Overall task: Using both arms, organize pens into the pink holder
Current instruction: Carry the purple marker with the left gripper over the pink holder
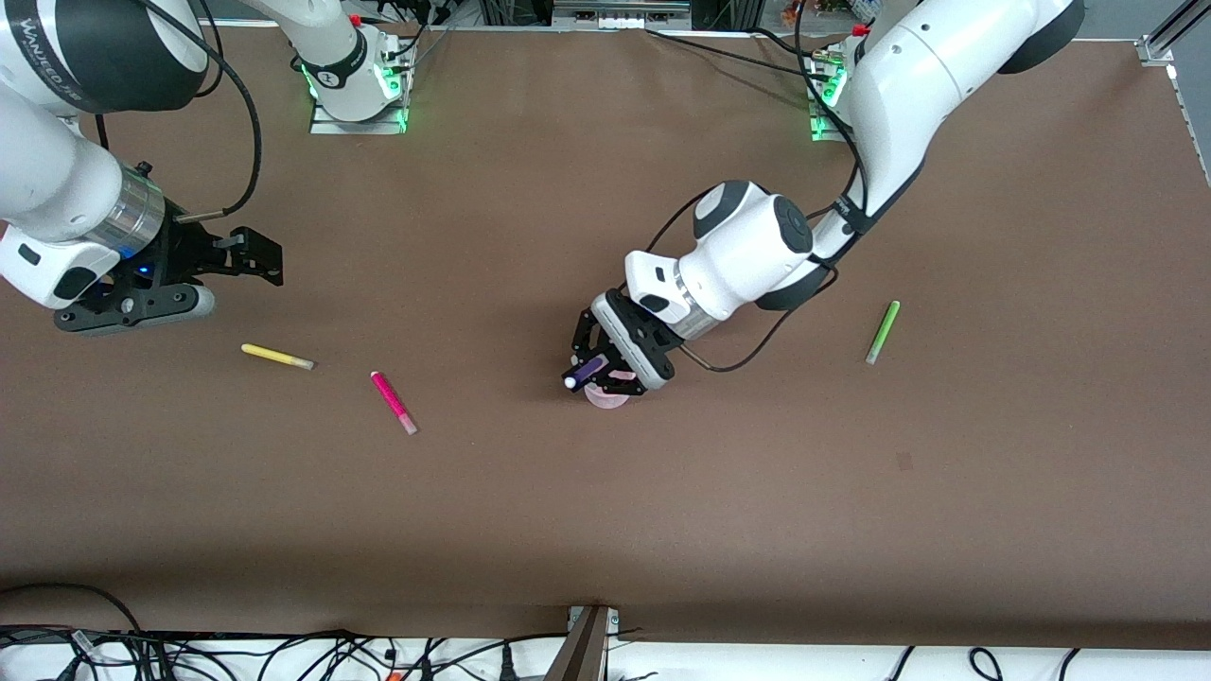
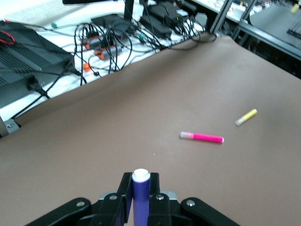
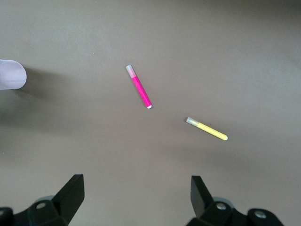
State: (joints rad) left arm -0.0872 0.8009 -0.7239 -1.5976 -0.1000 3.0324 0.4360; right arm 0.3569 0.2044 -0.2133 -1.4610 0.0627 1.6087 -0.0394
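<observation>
Item: brown tabletop [image 1: 605, 511], mid-task, one of four pens in hand. Left gripper [image 1: 605, 371]: over the pink holder [image 1: 605, 398] near the middle of the tabletop, jaws clamped on the purple pen [image 1: 588, 370]; the left wrist view shows the pen pinched between the two fingers [image 2: 124, 197] with its pale cap [image 2: 140, 175] sticking out past them. The holder is mostly hidden under this gripper; only a pink crescent of its rim shows, so whether it already contains anything cannot be told. Right gripper [image 1: 248, 257]: waiting above the tabletop toward the right arm's end, jaws spread wide with nothing between them. Yellow pen [image 1: 276, 357]: flat on the tabletop, nearer the right arm's end, just under and in front of the waiting gripper. Magenta pen [image 1: 394, 403]: flat, beside the yellow one, between it and the holder, apart from both. Green pen [image 1: 883, 332]: flat, alone toward the left arm's end, well apart from the holder. Step in hand, by judgement: delivering the purple pen into the holder. Next move calls for tipping the pen toward upright with its lower end inside the rim, then letting go; released at its present slant it could catch the rim or tip the light cup. Three pens remain to collect, the yellow and magenta handiest for the right arm.
</observation>
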